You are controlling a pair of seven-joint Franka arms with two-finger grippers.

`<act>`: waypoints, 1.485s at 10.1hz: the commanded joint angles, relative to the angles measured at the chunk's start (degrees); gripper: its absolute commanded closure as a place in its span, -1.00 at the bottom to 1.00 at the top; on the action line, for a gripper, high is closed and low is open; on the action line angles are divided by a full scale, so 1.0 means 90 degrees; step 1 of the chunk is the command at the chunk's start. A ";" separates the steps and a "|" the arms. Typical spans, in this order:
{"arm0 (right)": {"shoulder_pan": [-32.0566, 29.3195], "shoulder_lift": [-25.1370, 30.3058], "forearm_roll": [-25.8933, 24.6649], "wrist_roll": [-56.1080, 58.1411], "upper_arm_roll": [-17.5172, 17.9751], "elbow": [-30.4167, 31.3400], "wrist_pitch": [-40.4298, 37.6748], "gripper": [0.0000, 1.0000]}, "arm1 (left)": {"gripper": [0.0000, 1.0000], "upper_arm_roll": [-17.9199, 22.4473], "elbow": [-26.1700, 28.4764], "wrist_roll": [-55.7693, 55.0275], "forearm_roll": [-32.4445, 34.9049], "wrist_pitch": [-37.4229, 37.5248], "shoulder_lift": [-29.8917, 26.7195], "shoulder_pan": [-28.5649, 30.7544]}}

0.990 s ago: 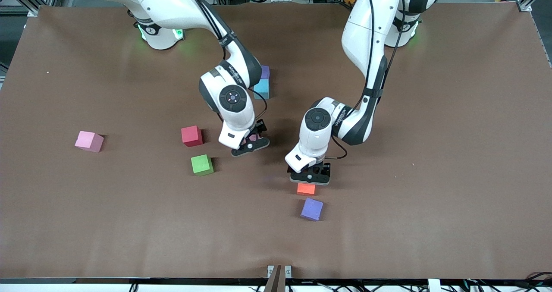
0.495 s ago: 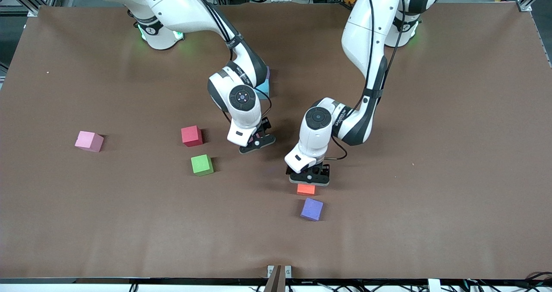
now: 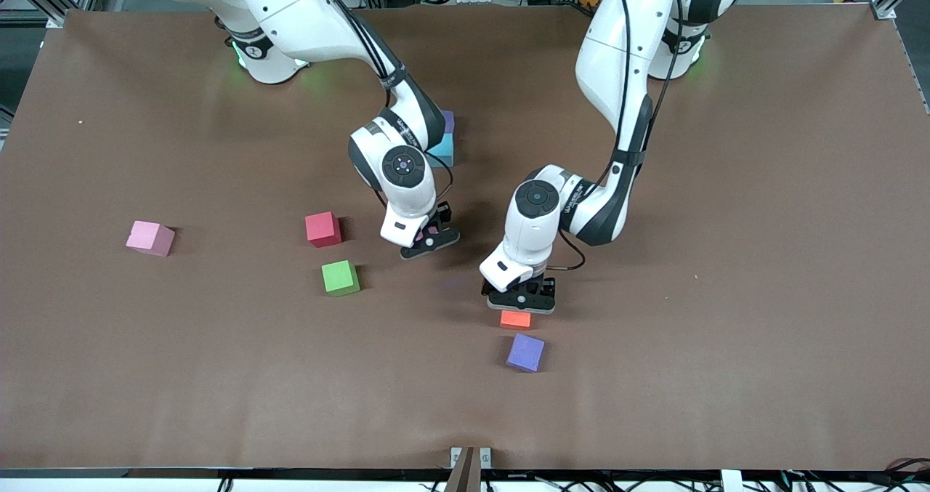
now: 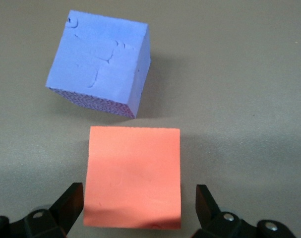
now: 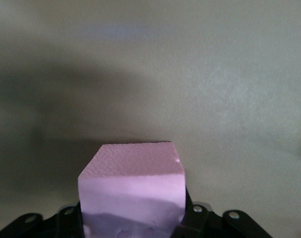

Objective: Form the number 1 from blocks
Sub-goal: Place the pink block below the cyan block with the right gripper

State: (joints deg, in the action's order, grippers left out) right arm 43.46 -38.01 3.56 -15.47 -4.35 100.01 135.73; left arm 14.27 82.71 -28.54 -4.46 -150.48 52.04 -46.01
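My left gripper [image 3: 522, 301] is open and low over the table, its fingertips [image 4: 71, 202] on either side of an orange block [image 4: 133, 176] with a small gap on each side. A purple block [image 4: 100, 64] lies tilted just next to it, nearer to the front camera [image 3: 525, 352]. My right gripper [image 3: 429, 239] is shut on a pink block [image 5: 133, 193], low over the table between the red block [image 3: 322, 229] and the left gripper. A green block [image 3: 340, 277] sits nearer to the camera than the red one.
A second pink block [image 3: 150, 238] lies toward the right arm's end. A light blue block [image 3: 441, 152] and another purple block [image 3: 448, 121] touch each other close to the right arm's forearm, farther from the camera. Brown table [image 3: 726, 259] has wide room at the left arm's end.
The right gripper with the pink block has shifted a little toward the left arm's end and away from the camera. The left gripper has stayed over the orange block.
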 commanded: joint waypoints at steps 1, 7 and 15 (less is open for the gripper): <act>0.0035 0.0208 0.0132 -0.0088 -0.0034 0.0118 -0.0352 1.00 | -1.00 0.0016 -0.0137 -0.0168 0.0115 -0.0251 0.0174 -0.0005; 0.0317 0.0608 0.0550 -0.1707 0.0053 0.0351 -0.1126 1.00 | -1.00 0.0016 -0.0157 -0.0081 0.0105 -0.0311 0.0116 0.0161; 0.1001 0.0990 0.0865 -0.2714 0.0054 0.1290 -0.0384 1.00 | -1.00 -0.0071 -0.0927 -0.0041 -0.0215 0.0898 0.0223 0.0425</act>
State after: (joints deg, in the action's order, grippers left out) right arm 51.25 -31.34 10.11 -38.29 -3.57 108.79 131.18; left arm 14.17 77.22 -28.70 -4.89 -144.55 52.87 -43.03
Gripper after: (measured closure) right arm 0.410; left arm 0.000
